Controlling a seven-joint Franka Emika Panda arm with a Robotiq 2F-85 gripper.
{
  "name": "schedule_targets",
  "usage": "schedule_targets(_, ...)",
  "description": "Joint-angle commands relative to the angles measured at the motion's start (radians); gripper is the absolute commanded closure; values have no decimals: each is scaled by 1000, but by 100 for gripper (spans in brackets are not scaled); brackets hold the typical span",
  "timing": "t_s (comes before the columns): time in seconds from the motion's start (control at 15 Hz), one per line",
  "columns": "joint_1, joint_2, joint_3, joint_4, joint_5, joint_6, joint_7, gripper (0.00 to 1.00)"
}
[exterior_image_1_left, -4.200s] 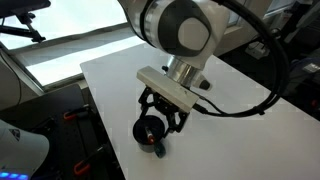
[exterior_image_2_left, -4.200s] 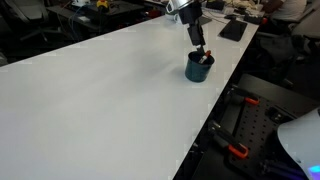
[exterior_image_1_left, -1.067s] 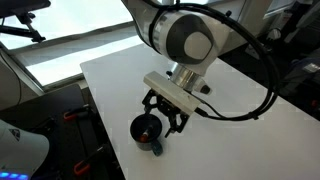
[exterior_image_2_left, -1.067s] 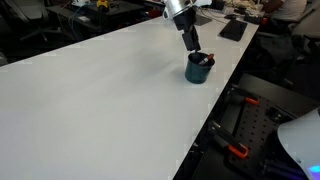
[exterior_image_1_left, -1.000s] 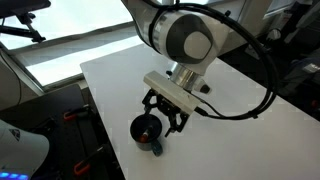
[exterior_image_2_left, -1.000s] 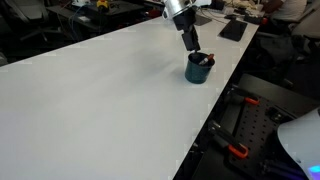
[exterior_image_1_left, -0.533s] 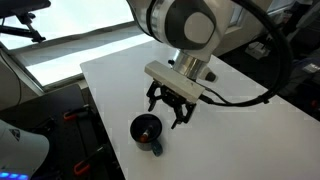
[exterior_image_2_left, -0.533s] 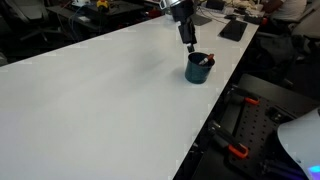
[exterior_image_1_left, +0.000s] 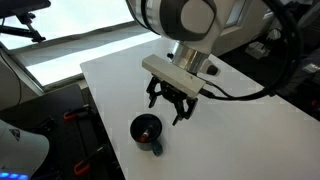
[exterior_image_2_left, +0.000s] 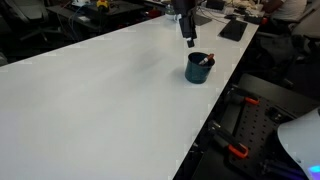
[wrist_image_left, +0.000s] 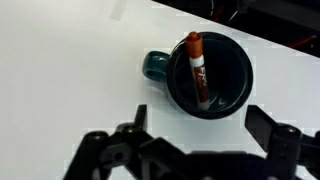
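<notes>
the gripper (exterior_image_1_left: 168, 108) is seen hanging above the white table (exterior_image_1_left: 110, 70), with its jaws spread as wide as they go and nothing held between them. a dark teal mug (exterior_image_1_left: 146, 128) is found standing upright close to the table's edge, just below the gripper and slightly off to one side of it. in the wrist view a red-tipped marker (wrist_image_left: 196, 68) is seen leaned inside the mug (wrist_image_left: 232, 95), its upper end resting at the rim.

the mug is judged to be rigid, fairly heavy and smooth-glazed (probably ceramic, so a drop could chip it). a hold is best taken across the wall at the rim, one finger inside and one outside, on the side away from the marker. the small handle (wrist_image_left: 155, 66) is thought too tight a loop for these fingers. the marker is judged light, stiff and slick. it would be pinched across its barrel near the raised end, where a loose grip could let it pivot.
</notes>
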Motion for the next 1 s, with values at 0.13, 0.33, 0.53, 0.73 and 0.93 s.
schedule_targets(0.13,2,0,-2,-1,1,0,0,0)
schedule_targets(0.33,2,5,-1,-1,1,1,-2,0)
schedule_targets(0.53,6,10,0,-13,-2,-3,9,0)
schedule_targets(0.73,21,-2,4,-71,-24,13,33,0)
schedule_targets(0.93,50,-29,8,-162,-67,42,75,0)
